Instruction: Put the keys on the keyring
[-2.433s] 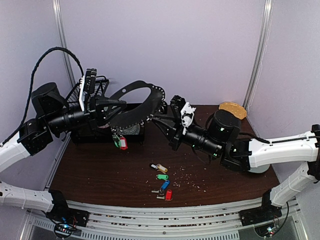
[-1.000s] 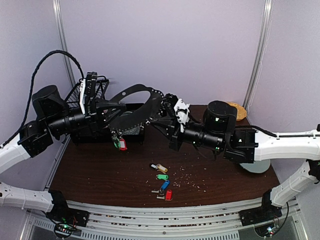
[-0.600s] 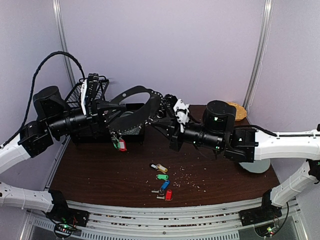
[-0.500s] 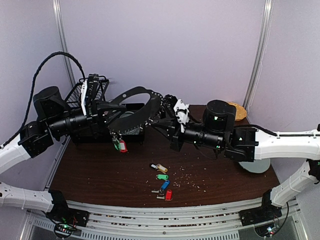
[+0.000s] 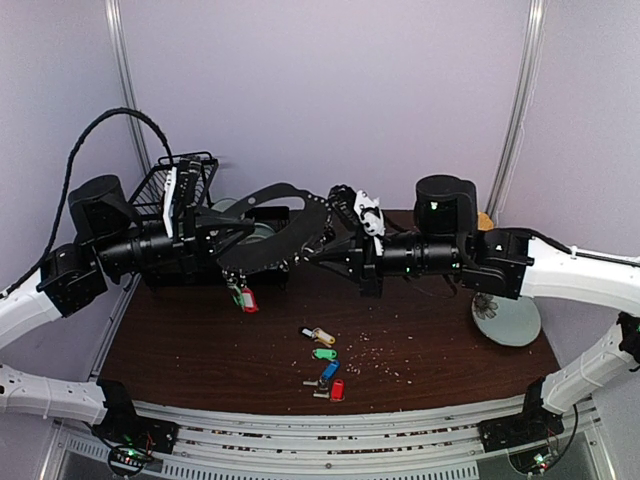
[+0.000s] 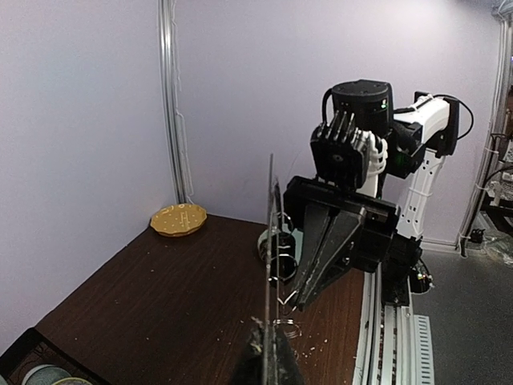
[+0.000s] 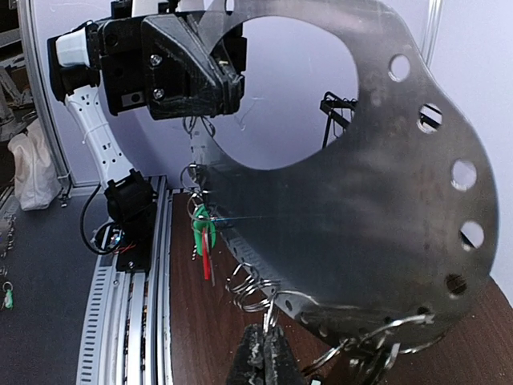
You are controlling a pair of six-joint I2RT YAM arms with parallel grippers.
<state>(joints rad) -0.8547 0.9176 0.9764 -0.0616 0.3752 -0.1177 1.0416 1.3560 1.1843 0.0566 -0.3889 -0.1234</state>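
Metal keyring point(image 5: 268, 232) hangs between our claws: left claw point(image 5: 222, 228) clamped on its rim, right claw point(image 5: 322, 250) pinching a split ring. Two keys point(image 5: 242, 296) hang below the left claw; four keys point(image 5: 324, 362) wait on the bench point(image 5: 180, 350) beneath.

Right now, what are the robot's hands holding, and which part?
The left hand pinches the edge of the big metal keyring. The right hand pinches a small wire loop hanging on its opposite edge.
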